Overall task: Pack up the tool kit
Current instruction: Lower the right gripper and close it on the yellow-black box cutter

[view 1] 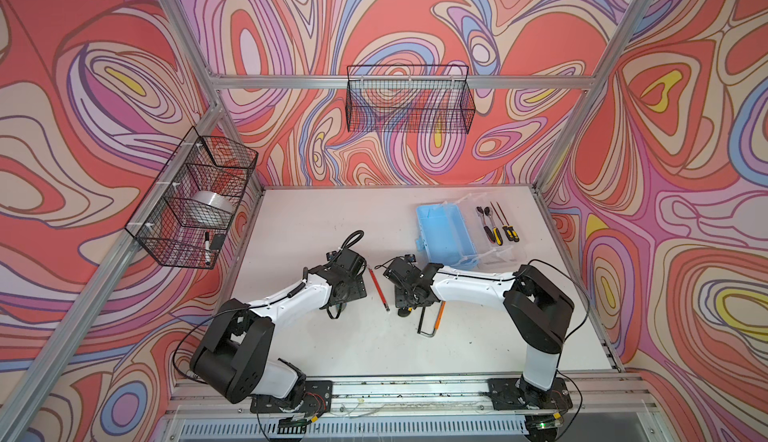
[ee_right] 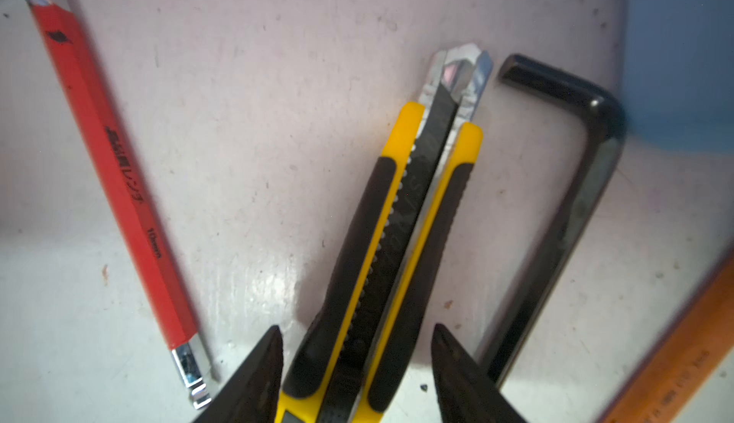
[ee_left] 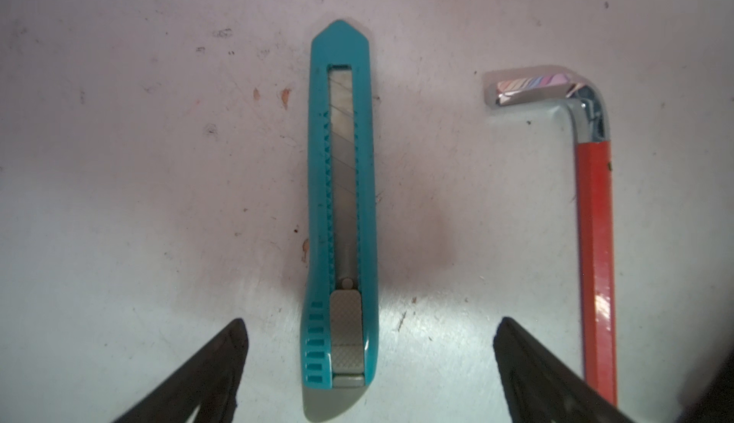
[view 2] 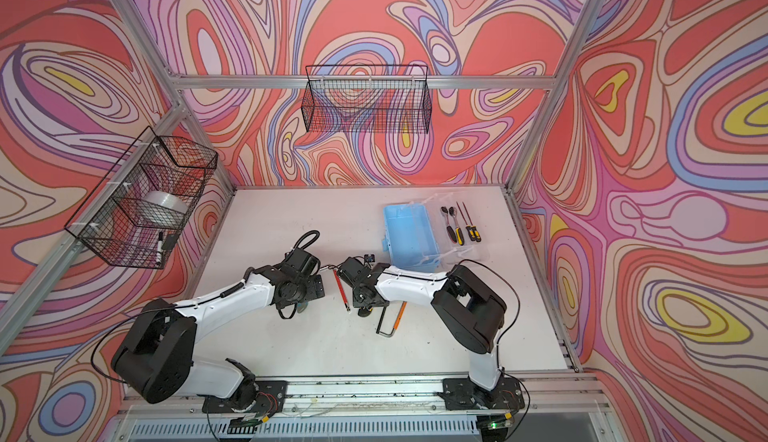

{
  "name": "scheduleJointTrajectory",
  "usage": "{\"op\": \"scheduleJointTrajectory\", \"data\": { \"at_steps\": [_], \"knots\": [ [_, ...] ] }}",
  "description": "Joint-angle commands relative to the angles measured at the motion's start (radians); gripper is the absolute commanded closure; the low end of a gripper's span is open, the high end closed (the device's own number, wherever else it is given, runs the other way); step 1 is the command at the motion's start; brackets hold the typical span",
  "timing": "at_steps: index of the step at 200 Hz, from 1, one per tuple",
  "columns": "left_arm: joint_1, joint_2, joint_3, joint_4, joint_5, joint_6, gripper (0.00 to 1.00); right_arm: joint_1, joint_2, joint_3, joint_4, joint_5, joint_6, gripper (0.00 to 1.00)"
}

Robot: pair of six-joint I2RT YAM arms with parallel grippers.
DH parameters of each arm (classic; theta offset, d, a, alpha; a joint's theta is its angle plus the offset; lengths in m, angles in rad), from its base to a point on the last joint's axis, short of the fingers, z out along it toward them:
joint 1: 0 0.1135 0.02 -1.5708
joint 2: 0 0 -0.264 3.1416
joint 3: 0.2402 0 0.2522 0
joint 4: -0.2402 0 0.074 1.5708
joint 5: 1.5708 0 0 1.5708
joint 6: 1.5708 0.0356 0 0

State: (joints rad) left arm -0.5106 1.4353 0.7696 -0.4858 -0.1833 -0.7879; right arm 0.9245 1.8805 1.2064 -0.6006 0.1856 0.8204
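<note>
The tool kit [view 1: 446, 232] is barely being packed: the teal cutter [ee_left: 341, 202] and the yellow cutter [ee_right: 397, 222] are being straddled by the spread left gripper [ee_left: 369, 321] and right gripper [ee_right: 356, 326].

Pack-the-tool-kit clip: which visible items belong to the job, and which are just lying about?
Job:
light-blue case, clear lid, ratchets, screwdrivers, teal cutter, yellow cutter, red hex key, black hex key, orange hex key

Lying about:
wire baskets, tape roll, marker
</note>
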Motion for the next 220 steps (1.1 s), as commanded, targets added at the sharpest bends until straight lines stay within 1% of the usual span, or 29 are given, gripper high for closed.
{"op": "scheduleJointTrajectory", "data": {
  "at_steps": [1, 40, 56, 80, 111, 159, 175, 220],
  "knots": [
    [0.003, 0.008, -0.010, -0.001, -0.009, 0.004, 0.03, 0.003, 0.023, 0.006, 0.006, -0.002, 0.007, 0.39],
    [0.004, 0.014, -0.011, 0.001, -0.004, 0.006, 0.03, -0.004, 0.048, 0.006, 0.012, -0.006, -0.011, 0.44],
    [0.004, 0.016, -0.013, 0.002, -0.004, 0.004, 0.03, -0.007, 0.052, 0.004, 0.013, -0.008, -0.021, 0.47],
    [0.004, 0.015, -0.015, 0.006, -0.001, 0.005, 0.03, -0.007, 0.056, 0.005, 0.012, -0.010, -0.041, 0.57],
    [0.004, 0.014, -0.013, 0.007, -0.001, 0.006, 0.03, -0.006, 0.057, -0.003, 0.007, -0.013, -0.055, 0.66],
    [0.004, 0.013, -0.013, 0.010, -0.002, 0.002, 0.03, -0.007, 0.039, -0.018, 0.019, -0.014, -0.081, 0.83],
    [0.004, 0.011, -0.012, 0.010, -0.002, 0.003, 0.03, -0.007, 0.030, -0.015, 0.027, -0.014, -0.087, 0.86],
    [0.004, 0.008, -0.012, 0.006, -0.004, 0.002, 0.03, -0.006, -0.026, 0.007, 0.023, 0.008, -0.103, 0.89]
  ]
}}
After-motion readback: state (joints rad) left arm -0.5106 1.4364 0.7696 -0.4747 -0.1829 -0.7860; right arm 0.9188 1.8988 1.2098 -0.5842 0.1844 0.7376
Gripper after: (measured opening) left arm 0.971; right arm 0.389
